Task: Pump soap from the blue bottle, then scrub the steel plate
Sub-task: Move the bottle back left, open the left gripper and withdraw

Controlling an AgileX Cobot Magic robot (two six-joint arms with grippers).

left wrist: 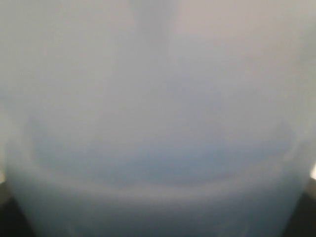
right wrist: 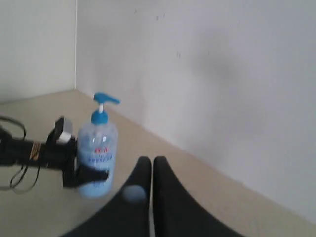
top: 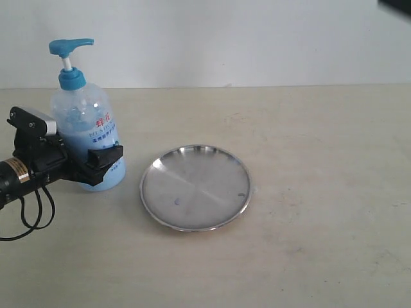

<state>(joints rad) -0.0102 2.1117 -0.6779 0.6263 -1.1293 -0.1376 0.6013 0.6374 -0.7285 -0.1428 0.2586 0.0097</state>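
The blue bottle (top: 86, 122) stands upright at the table's left, its teal pump head (top: 69, 46) raised. Pale blue soap (top: 106, 176) fills its lower part. My left gripper (top: 101, 158) comes in from the left, shut on the bottle's lower body, with one dark finger (top: 108, 155) across the front. In the left wrist view the bottle (left wrist: 158, 123) fills the frame as a blur. The steel plate (top: 194, 187) lies flat to the bottle's right, with a small dark speck (top: 241, 195) near its rim. My right gripper (right wrist: 151, 165) is shut and empty, held high and away from the bottle (right wrist: 98, 150).
The left arm's cable (top: 32, 215) loops over the table at the left edge. A white wall (top: 257, 38) backs the beige table (top: 321, 192). A dark shape (top: 395, 5) shows at the top right corner of the exterior view.
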